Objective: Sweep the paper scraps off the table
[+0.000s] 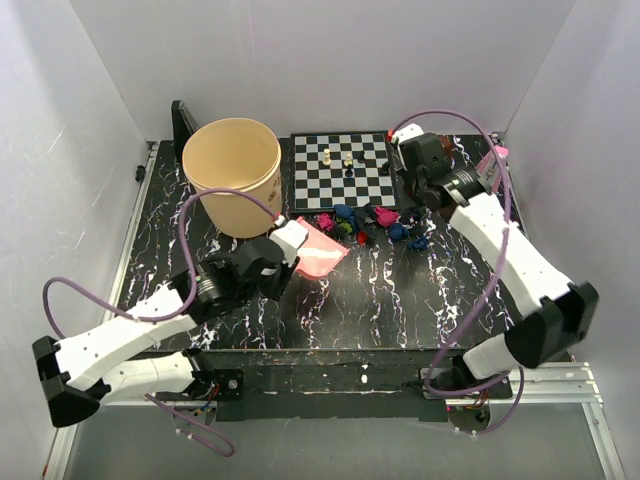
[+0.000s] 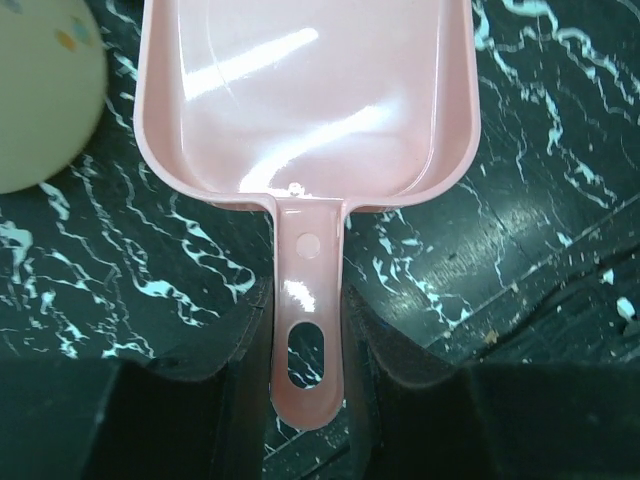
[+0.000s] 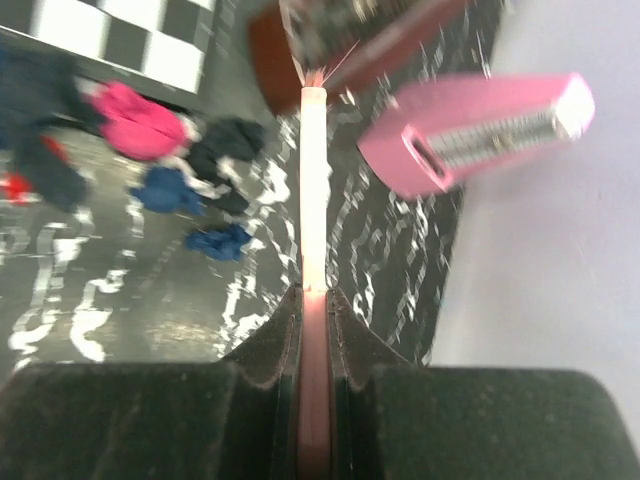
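Note:
The paper scraps (image 1: 372, 224), magenta, blue, green, red and black wads, lie in a loose row on the black veined table (image 1: 400, 300) just in front of the chessboard. My left gripper (image 1: 283, 258) is shut on the handle (image 2: 308, 300) of a pink dustpan (image 2: 305, 95). The empty pan (image 1: 322, 252) is held up at the left end of the row. My right gripper (image 1: 408, 178) is shut on a brush's thin pink handle (image 3: 313, 200), to the right of the scraps (image 3: 140, 120). A brown object beyond the brush is blurred.
A large beige bucket (image 1: 232, 175) stands at the back left, its side showing in the left wrist view (image 2: 40, 90). The chessboard (image 1: 340, 175) with a few pieces lies at the back centre. A pink object (image 3: 470, 135) stands on the table by the right wall (image 1: 498, 152).

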You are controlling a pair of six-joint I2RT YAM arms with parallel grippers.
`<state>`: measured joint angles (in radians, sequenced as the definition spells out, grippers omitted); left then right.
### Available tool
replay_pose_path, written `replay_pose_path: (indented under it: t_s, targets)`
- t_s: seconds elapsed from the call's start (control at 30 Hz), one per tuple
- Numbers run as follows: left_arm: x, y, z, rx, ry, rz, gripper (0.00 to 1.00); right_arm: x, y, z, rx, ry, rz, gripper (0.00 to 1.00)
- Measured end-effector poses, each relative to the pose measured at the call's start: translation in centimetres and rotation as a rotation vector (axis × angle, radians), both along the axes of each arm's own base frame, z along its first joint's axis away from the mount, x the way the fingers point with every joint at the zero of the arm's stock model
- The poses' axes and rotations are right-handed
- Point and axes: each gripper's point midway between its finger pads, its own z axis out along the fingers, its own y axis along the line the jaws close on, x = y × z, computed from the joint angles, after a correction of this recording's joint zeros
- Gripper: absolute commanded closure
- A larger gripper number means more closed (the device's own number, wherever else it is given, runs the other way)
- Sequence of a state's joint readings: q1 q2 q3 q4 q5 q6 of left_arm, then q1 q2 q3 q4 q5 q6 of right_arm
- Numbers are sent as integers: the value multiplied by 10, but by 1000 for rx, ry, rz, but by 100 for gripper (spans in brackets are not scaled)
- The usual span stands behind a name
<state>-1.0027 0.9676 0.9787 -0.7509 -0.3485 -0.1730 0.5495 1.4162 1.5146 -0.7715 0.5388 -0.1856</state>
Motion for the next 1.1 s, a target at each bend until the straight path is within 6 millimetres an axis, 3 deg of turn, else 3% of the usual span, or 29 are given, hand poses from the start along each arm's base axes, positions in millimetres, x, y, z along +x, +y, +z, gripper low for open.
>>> replay_pose_path:
  t_s: [0.13, 0.27, 0.5, 0.63, 0.77, 0.87, 0.97, 1.03, 1.1]
  targets:
    - [-7, -12, -28, 64, 113, -41, 100, 14, -37, -44, -115, 124, -168, 99]
    - [-18, -21, -57, 120, 232, -75, 100, 25, -48, -74, -187, 196, -217, 99]
    - [-29, -42, -79, 86, 353, -85, 100, 47, -30, -121, -229, 308, -181, 99]
    - [-27, -57, -82, 35, 369, -86, 100, 38, -4, -144, -237, 390, -73, 99]
    - [-24, -67, -94, 38, 388, -86, 100, 15, 35, -139, -157, 434, 74, 99]
    - [-22, -72, -100, 40, 392, -84, 100, -1, 56, -114, -48, 408, 156, 99]
    - [-19, -75, -101, 25, 380, -73, 100, -5, 49, -75, 17, 317, 148, 99]
    - [-17, -76, -102, 19, 370, -69, 100, 1, 34, -61, 9, 285, 95, 99]
    - [-15, -77, -104, 21, 364, -65, 100, 12, 22, -60, -22, 278, 39, 99]
